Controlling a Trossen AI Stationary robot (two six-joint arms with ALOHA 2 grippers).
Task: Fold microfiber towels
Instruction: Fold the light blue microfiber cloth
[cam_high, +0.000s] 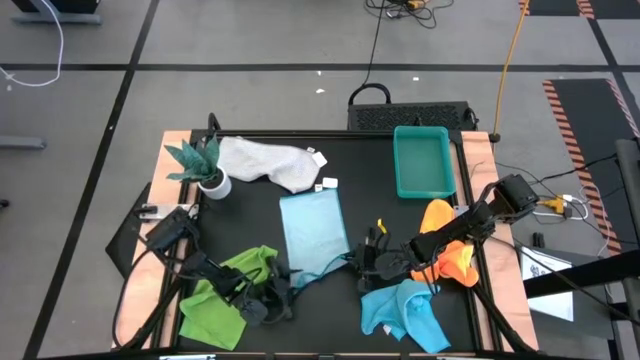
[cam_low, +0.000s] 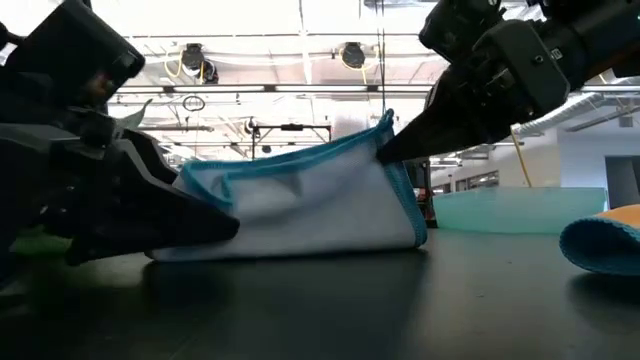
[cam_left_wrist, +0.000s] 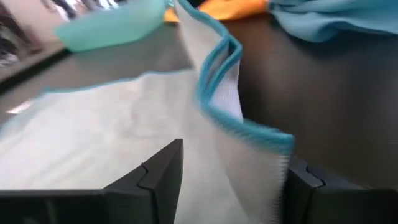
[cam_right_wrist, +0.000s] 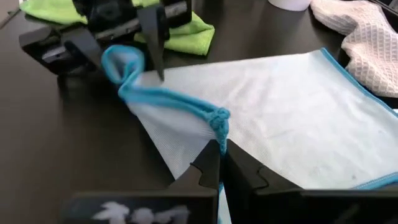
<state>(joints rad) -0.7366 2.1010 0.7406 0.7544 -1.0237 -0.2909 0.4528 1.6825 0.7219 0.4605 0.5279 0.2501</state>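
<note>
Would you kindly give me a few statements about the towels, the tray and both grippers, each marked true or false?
1. The right gripper is shut on the pale blue towel's hem. True.
2. The left gripper is shut and empty. False: its fingers are apart, with a corner of that towel between them.
3. The orange towel lies in the tray. False: it lies on the table beside the tray, under the right arm.
4. The white towel lies next to the plant. True.
5. The green towel is neatly folded. False: it lies crumpled under the left arm.
</note>
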